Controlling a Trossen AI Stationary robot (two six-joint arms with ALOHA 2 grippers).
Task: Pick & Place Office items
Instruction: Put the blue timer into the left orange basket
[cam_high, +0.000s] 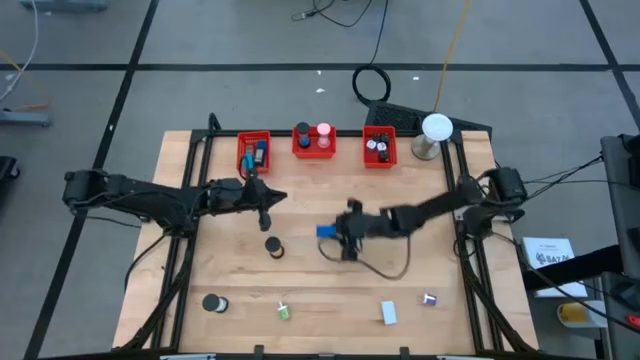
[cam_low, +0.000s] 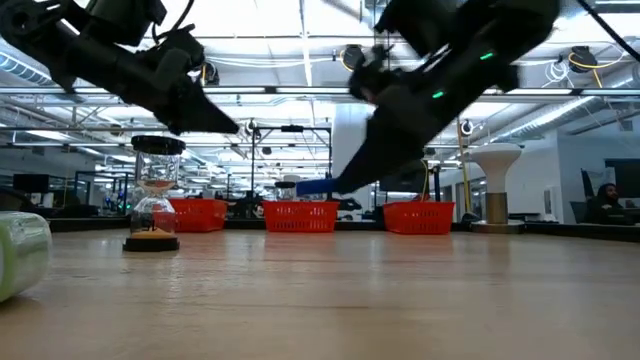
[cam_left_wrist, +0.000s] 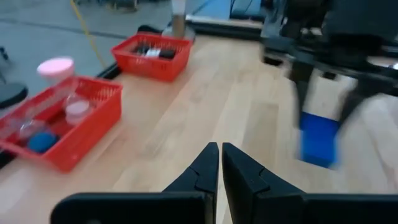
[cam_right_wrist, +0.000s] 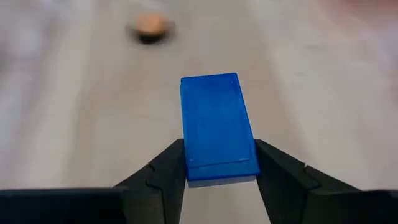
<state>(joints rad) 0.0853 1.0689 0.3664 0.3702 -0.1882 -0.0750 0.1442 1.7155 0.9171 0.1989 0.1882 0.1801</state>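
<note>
The right gripper (cam_right_wrist: 217, 168) was clamped on one blue block (cam_right_wrist: 216, 124), held just above the table (cam_high: 330, 290) between its fingers. Beyond it stood three red bins (cam_high: 314, 143); the left gripper (cam_left_wrist: 219, 165) was pinched shut, empty.

Closed left hand (cam_left_wrist: 219, 163) over wooden table (cam_left_wrist: 205, 106); blue block (cam_left_wrist: 319, 139) in right hand (cam_left_wrist: 323, 93); red bins (cam_left_wrist: 68, 124) beyond.

Bare table (cam_high: 420, 255) lies open between hourglass (cam_high: 273, 247) and bins (cam_high: 314, 146).

Even overhead light, soft shadows on the table (cam_high: 330, 290). Ceiling strip lights (cam_low: 300, 20) glare in low view. Wrist views motion-blurred; blue block (cam_right_wrist: 217, 127) stays sharp only in the right one.
</note>
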